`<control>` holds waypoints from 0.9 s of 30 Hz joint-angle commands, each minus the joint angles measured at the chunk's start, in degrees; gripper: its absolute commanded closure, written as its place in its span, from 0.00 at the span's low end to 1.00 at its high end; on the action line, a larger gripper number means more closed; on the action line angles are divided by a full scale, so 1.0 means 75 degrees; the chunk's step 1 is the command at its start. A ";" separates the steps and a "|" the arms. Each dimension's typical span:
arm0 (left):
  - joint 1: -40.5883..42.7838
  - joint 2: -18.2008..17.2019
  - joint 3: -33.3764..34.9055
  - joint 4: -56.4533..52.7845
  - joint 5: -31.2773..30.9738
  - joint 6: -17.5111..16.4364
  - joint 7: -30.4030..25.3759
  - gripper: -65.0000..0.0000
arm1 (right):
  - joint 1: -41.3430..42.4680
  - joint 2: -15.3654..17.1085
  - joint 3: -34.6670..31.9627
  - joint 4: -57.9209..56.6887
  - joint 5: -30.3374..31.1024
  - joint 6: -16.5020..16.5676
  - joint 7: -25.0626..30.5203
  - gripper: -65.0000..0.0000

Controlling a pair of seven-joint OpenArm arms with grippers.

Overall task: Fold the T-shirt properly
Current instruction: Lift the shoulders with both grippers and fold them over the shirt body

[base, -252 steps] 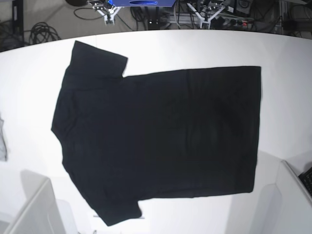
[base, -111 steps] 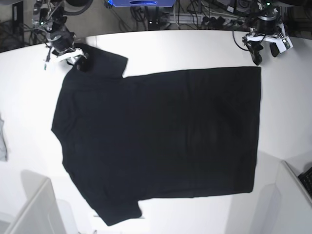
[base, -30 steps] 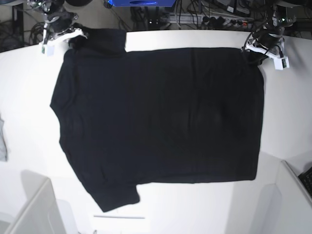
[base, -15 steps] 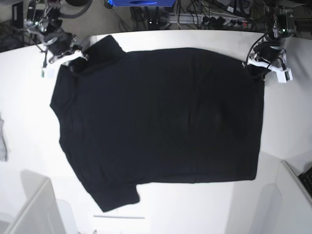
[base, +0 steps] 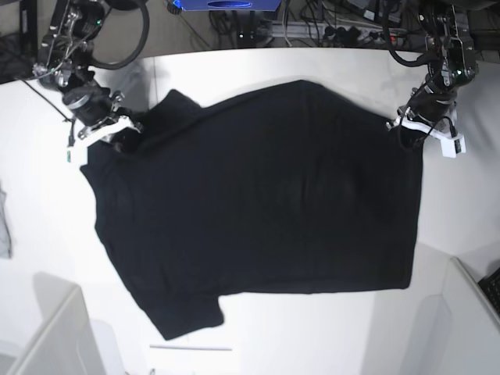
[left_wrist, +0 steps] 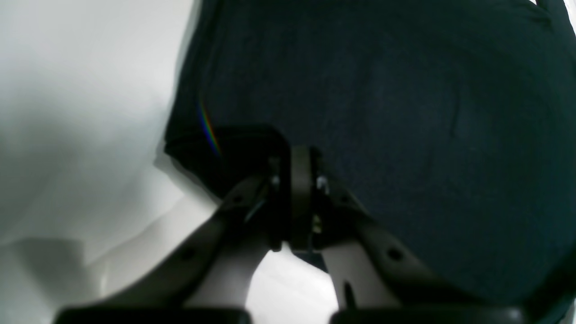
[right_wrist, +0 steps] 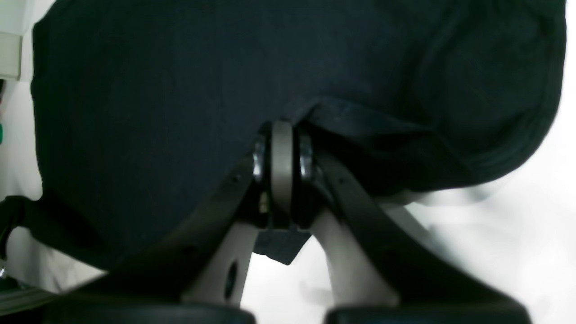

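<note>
T-shirt [base: 258,187] edge pinched in left gripper [left_wrist: 299,155], right gripper [right_wrist: 281,130]

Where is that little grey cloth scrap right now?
In the base view, the grey scrap lies at the far left edge of the white table, apart from the T-shirt.

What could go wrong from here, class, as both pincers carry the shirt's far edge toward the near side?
1. The left pincer and right pincer each pinch only a small bit of the T-shirt; the cloth could slip out.
2. The far edge sags between them in the base view, so the fold may land uneven.
</note>
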State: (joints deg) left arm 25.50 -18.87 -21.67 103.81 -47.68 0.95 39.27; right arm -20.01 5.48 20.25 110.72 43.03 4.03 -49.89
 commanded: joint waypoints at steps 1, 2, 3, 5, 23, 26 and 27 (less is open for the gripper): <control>-0.0053 -0.0092 -0.0058 0.0113 -0.0048 0.0090 -0.0142 1.00 | 0.0154 0.0061 0.0037 0.0001 0.0060 0.0043 0.0058 1.00; -0.0112 -0.0092 -0.0058 0.0113 -0.0048 0.0184 -0.0142 1.00 | 0.0247 0.0061 0.0037 -0.0104 0.0060 0.0043 0.0012 1.00; -0.0158 -0.0103 -0.0058 0.0113 -0.0048 0.0254 -0.0142 1.00 | 0.0306 0.0061 0.0037 -0.0175 0.0060 0.0043 0.0000 1.00; -0.0205 -0.0103 -0.0058 0.0113 -0.0048 0.0407 -0.0142 1.00 | 0.0412 0.0061 0.0013 -0.0292 0.0060 0.0043 0.0012 1.00; -0.0569 -0.0115 -0.0058 -0.0309 -0.0048 0.0723 -0.0178 1.00 | 0.1771 0.0132 -0.0033 -0.1652 0.0048 0.0043 0.0012 1.00; -0.0580 -0.0115 -0.0070 -0.0309 -0.0048 0.0735 -0.0178 1.00 | 0.2006 0.0272 -0.0197 -0.1945 0.0048 0.0043 0.0023 1.00; -0.0580 -0.0115 -0.0070 -0.0309 -0.0048 0.0735 -0.0178 1.00 | 0.2064 0.0284 -0.0268 -0.2027 0.0048 0.0043 0.0035 1.00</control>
State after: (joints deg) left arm 21.43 -18.92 -21.71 100.57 -47.66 6.50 39.13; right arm -5.30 7.31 18.28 94.63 42.54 4.03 -50.39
